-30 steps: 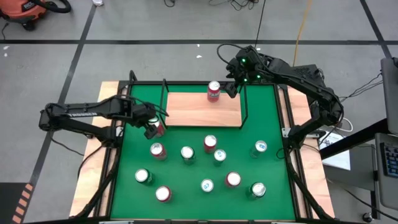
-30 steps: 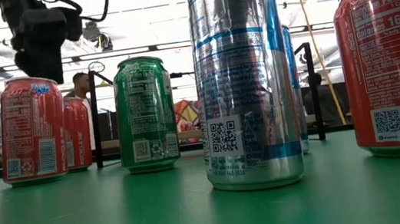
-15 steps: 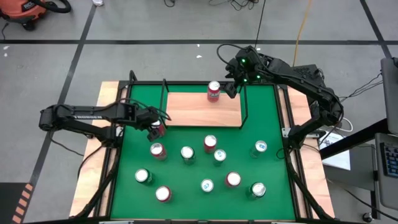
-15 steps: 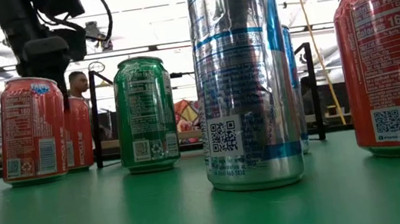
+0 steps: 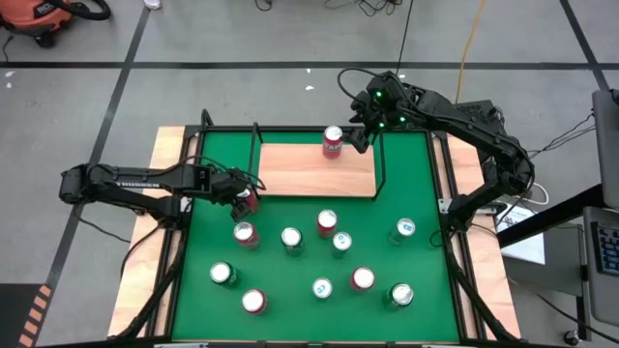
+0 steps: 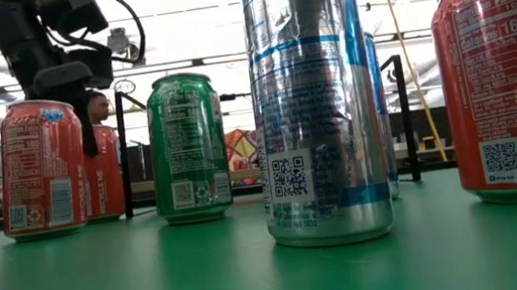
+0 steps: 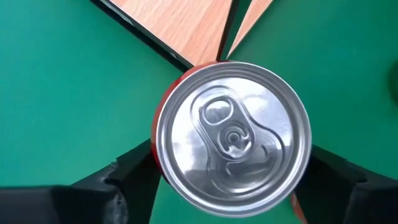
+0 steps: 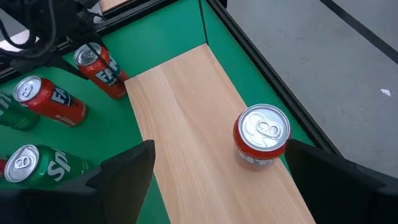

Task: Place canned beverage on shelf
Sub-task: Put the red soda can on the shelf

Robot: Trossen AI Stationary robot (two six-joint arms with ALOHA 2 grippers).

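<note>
The red aluminium can with the silver top (image 7: 232,137) stands on the green mat (image 5: 203,237) just off the light-wood shelf board's (image 5: 314,169) near-left corner. The left gripper (image 5: 242,201) straddles it, fingers (image 7: 134,171) either side, not clearly squeezing yet. If they close off-centre, the can could tip or knock the black rail. Actual contact is hard to make out. The right gripper (image 5: 360,135) hangs spread beside the red can already shelved (image 5: 332,141).

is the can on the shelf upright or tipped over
Upright: the red can stands on the shelf, its silver top and pull tab facing up.
</note>
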